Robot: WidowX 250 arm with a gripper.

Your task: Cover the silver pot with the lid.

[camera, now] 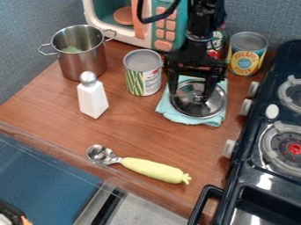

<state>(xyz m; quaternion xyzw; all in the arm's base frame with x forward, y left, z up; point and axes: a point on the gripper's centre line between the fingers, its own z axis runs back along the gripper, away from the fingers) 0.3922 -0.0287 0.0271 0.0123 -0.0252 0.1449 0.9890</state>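
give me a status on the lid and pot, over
Gripper open over lid. Lid on blue cloth, pot uncovered. Green-striped can between them.

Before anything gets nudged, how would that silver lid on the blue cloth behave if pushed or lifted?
The lid looks like stiff metal, so it probably won't bend. Its shiny, smooth surface may be slippery. Pushed, it might drag the cloth beneath along.

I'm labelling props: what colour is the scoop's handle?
Pale yellow; the handle shows best in the camera view.
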